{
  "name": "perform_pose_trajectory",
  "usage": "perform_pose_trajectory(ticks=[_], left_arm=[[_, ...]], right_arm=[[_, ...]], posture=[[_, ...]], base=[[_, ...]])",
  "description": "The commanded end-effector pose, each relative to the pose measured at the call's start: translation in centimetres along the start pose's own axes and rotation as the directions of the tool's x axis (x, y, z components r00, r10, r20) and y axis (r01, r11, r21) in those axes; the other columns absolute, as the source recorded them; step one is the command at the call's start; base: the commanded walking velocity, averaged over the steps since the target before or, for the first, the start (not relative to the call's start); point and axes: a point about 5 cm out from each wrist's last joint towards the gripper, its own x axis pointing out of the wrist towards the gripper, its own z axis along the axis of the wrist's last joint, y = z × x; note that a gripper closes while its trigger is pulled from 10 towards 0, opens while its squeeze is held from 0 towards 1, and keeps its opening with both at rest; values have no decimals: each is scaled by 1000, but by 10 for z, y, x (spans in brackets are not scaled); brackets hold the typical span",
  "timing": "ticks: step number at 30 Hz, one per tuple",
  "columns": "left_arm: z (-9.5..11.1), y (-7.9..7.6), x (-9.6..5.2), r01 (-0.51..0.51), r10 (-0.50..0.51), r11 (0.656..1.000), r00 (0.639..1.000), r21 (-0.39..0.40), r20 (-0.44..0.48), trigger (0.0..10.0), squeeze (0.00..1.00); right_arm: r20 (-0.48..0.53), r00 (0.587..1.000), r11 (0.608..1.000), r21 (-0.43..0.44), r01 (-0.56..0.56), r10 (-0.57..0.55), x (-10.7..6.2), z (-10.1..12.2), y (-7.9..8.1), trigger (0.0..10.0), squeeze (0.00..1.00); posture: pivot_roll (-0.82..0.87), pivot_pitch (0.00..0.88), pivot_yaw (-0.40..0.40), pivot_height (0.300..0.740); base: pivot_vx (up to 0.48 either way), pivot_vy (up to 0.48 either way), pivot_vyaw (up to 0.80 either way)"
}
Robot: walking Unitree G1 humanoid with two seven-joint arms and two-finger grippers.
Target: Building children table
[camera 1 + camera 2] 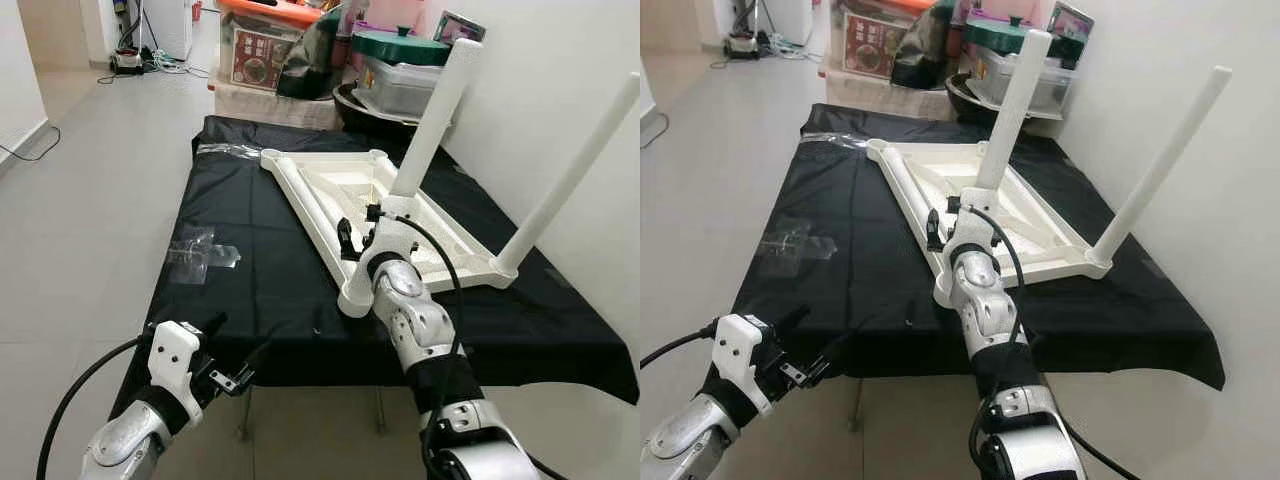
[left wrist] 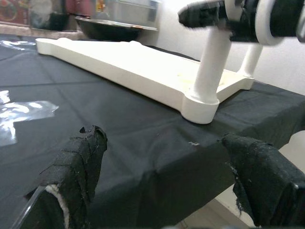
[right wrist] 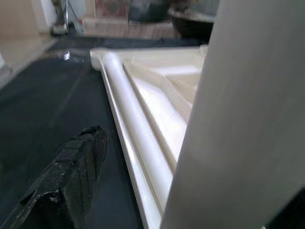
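Black cloth (image 1: 250,290) drapes a low table standing on pale floor tiles beside a white wall, with storage boxes (image 1: 395,75) and a dark bowl (image 1: 365,105) stacked at the far end. Nearest the camera, the left gripper (image 1: 235,365) hovers at the cloth's near edge, its two black fingers (image 2: 78,167) spread wide and holding nothing; the wrist view shows cloth between them. Just beyond, the right gripper (image 1: 360,235) reaches to the near corner of the upturned white children's table top (image 1: 345,190), which lies flat on the cloth. Its fingers are spread on either side of the near table leg (image 1: 430,120), a white tube standing tilted in the corner socket; whether the pads actually touch the leg cannot be told. A second leg (image 1: 570,175) rises from the corner nearer the wall. A scrap of clear plastic (image 1: 200,250) lies on the cloth well to the left.
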Motion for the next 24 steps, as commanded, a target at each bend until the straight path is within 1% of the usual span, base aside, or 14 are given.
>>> perform_pose_trajectory(ticks=[1, 4, 6, 8, 10, 12, 13, 15, 16, 17, 18, 20, 22, 24], left_arm=[[-2, -4, -1, -2, 2, 1000, 1000, -2, 1, 10000, 0], [-2, -4, -3, -9, 9, 1000, 1000, 1, -2, 10000, 0], [-2, -4, -4, -10, 10, 1000, 1000, 1, -3, 10000, 0], [-3, -4, -6, -13, 13, 1000, 1000, 7, -11, 10000, 0], [-3, -4, -7, -13, 13, 1000, 1000, 8, -14, 10000, 0], [-3, -3, -8, -14, 14, 1000, 1000, 11, -18, 10000, 0], [-3, -3, -8, -14, 14, 1000, 1000, 11, -18, 10000, 0], [-3, -2, -10, -18, 19, 1000, 999, 15, -27, 10000, 0], [-3, -2, -10, -24, 25, 1000, 999, 20, -34, 10000, 0], [-3, -2, -10, -24, 25, 1000, 999, 20, -34, 10000, 0], [-2, -1, -10, -37, 38, 999, 998, 31, -41, 10000, 0], [-2, -1, -10, -41, 43, 999, 998, 34, -42, 10000, 0], [-1, 0, -11, -55, 57, 998, 997, 43, -43, 10000, 0], [4, 3, -10, -98, 100, 993, 994, 68, -34, 10000, 0]], right_arm=[[-42, 996, 997, -22, 76, -77, -6, -10, -22, 10000, 1000], [-53, 988, 988, -43, 146, -148, -19, -16, -46, 10000, 1000], [-52, 986, 986, -48, 157, -159, -23, -17, -51, 10000, 1000], [-57, 986, 987, -43, 155, -158, -35, -19, -59, 10000, 1000], [-57, 988, 989, -39, 144, -146, -39, -18, -60, 10000, 1000], [-60, 997, 998, -20, 52, -53, -49, -15, -53, 10000, 1000], [-60, 997, 998, -20, 52, -53, -49, -15, -53, 10000, 1000], [-110, 990, 996, -10, -90, 88, -60, -17, -43, 10000, 1000], [-175, 973, 986, -47, -162, 152, -66, -21, -38, 10000, 0], [-175, 973, 986, -47, -162, 152, -66, -21, -38, 10000, 0], [-246, 946, 967, -91, -239, 210, -74, -26, -34, 10000, 0], [-256, 942, 963, -106, -249, 215, -77, -27, -34, 10000, 0], [-313, 920, 954, -108, -279, 234, -79, -31, -34, 10000, 0], [-381, 873, 930, -77, -359, 305, -84, -36, -32, 10000, 0]], posture=[[164, 0, -212, 740], [142, 0, -195, 740], [142, 0, -195, 740], [126, 0, -179, 740], [122, 0, -174, 740], [114, 0, -166, 740], [114, 0, -166, 740], [104, 0, -157, 740], [94, 0, -149, 740], [94, 0, -149, 740], [89, 0, -145, 740], [89, 0, -145, 740], [85, 0, -142, 740], [85, 0, -145, 740]], base=[[0, 0, 0], [0, 0, 0], [0, 0, 0], [0, 0, 0], [0, 0, 0], [0, 0, 0], [0, 0, 0], [0, 0, 0], [0, 0, 0], [0, 0, 0], [0, 0, 0], [0, 0, 0], [0, 0, 0], [0, 0, 0]])
